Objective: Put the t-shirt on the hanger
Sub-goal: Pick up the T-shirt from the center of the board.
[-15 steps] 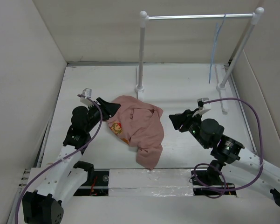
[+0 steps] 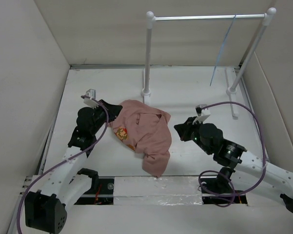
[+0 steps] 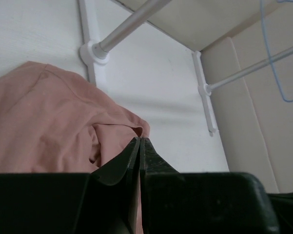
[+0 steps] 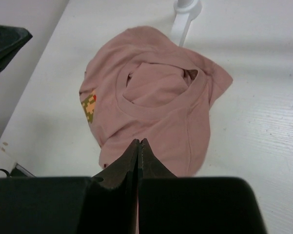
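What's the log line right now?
t-shirt: crumpled on table | hanger: on rail | left gripper: shut, at shirt | right gripper: shut, near shirt

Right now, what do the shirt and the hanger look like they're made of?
Shirt: soft matte knit fabric, likely cotton; it lies in limp folds with a stitched collar. Hanger: thin pale-blue wire, perhaps coated metal or plastic; too slim to tell which.

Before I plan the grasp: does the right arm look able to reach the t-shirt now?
Probably yes. The right gripper, shut, points at the t-shirt from close by, and nothing stands between them.
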You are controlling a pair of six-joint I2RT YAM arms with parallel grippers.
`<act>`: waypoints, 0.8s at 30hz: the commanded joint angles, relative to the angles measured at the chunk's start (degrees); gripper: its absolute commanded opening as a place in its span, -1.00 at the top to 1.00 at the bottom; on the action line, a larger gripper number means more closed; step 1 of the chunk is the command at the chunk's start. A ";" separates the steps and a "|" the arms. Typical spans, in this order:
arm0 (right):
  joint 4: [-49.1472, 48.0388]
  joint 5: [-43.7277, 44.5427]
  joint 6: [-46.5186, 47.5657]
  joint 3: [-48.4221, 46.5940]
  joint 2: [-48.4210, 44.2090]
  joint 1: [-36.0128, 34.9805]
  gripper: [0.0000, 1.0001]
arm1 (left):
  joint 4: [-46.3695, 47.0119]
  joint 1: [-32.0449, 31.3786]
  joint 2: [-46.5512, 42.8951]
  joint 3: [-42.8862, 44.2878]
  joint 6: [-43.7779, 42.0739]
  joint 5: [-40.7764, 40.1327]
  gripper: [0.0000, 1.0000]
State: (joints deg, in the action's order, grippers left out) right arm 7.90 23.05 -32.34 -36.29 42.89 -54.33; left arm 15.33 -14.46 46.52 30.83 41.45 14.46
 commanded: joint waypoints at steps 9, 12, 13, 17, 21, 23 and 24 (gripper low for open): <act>-8.79 -7.31 -1.85 3.08 12.47 0.27 1.00 | -8.27 -19.62 22.98 18.02 -7.35 -34.29 1.00; -8.95 -7.84 -2.11 3.77 14.75 0.79 0.58 | -9.27 -22.10 26.69 19.97 -7.44 -37.22 0.60; -11.04 -7.76 -2.38 4.99 15.28 0.80 0.24 | -9.27 -22.10 27.21 19.54 -7.53 -37.14 0.36; -15.81 -10.21 -2.29 6.32 18.53 3.25 -0.05 | -8.74 -21.58 30.20 18.39 -9.01 -36.96 0.16; -17.48 -15.56 -0.98 4.22 23.19 7.30 -0.01 | -10.07 -21.58 35.65 21.64 -11.47 -36.17 0.16; -17.92 -16.01 0.16 3.34 25.13 8.96 0.19 | -9.45 -21.58 38.63 23.39 -12.97 -34.25 0.16; -18.18 -17.24 0.43 3.07 25.57 9.58 0.40 | -9.27 -21.58 39.69 24.01 -15.32 -33.89 0.15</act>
State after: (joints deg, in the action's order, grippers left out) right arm -5.26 9.41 -33.56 -30.44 67.64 -46.44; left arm 5.74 -35.99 84.77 51.16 31.07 -19.92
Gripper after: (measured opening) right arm 0.346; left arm 0.422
